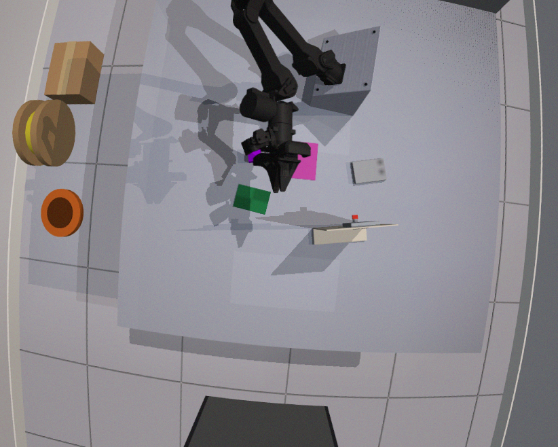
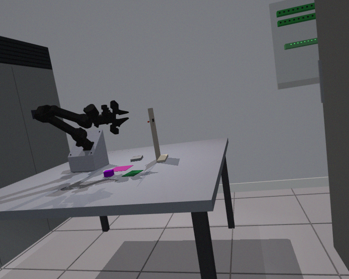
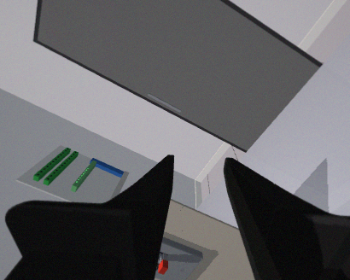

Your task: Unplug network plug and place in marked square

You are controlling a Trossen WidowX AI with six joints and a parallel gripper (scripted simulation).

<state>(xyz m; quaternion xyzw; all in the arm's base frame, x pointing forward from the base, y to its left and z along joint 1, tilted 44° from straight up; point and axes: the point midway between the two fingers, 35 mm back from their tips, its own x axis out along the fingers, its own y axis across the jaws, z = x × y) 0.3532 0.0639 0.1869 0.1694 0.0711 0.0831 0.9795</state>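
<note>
the orange pot (image 1: 45, 212) has a dark inside, contents unclear; the top view shows it, the exterior doesn't. only the wrist view shows a blue bar (image 3: 107, 167). the gripper (image 1: 280, 191) (image 2: 128, 115) (image 3: 199, 162) stands partly open around nothing. the red plug (image 1: 354, 217) (image 2: 148, 121) (image 3: 163, 267) is at the panel (image 1: 387, 224) (image 2: 154, 132) (image 3: 189, 218), ahead of the fingertips and apart from them.

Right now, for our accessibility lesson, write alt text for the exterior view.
A black robot arm, its gripper partly open and touching nothing, points toward an upright beige panel with a small red part on its near side. Below lie a pink square, green mat, purple block and grey box.
</note>
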